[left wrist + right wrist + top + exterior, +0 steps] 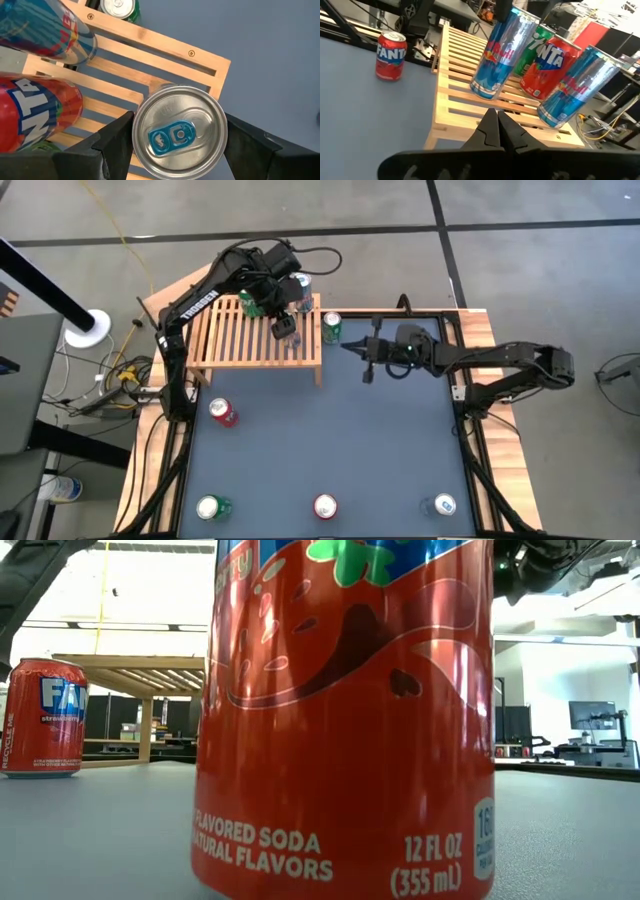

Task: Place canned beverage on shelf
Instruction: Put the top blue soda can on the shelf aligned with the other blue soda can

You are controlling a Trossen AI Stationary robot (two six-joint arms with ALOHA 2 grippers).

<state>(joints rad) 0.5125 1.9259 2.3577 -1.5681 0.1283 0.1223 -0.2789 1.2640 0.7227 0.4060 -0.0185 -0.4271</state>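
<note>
The slatted wooden shelf (235, 345) stands at the table's far left and also shows in the left wrist view (165, 45) and the right wrist view (457, 70). My left gripper (285, 328) is over its right part, shut on a blue can (177, 132) with a silver top, which also shows in the right wrist view (495, 55). A second blue can (572, 90), a red Fanta can (547, 70) and a green can (248, 302) stand on the slats behind it. My right gripper (497, 125) (350, 347) is shut and empty, above the table just right of the shelf. My left gripper pinches the blue can's upper wall just under the rim (137, 137) between its two fingers (112, 140), one on each opposite side. The fingers come from above, pointing down. The can is upright, and its base (484, 91) is at the slats near the shelf's right end.
A green can (331, 327) stands on the table at the shelf's right end, close to my right gripper. A red can (223, 412) stands near the shelf's front. A green can (212, 507), a red can (325, 506) and a blue can (443, 505) line the near edge.
</note>
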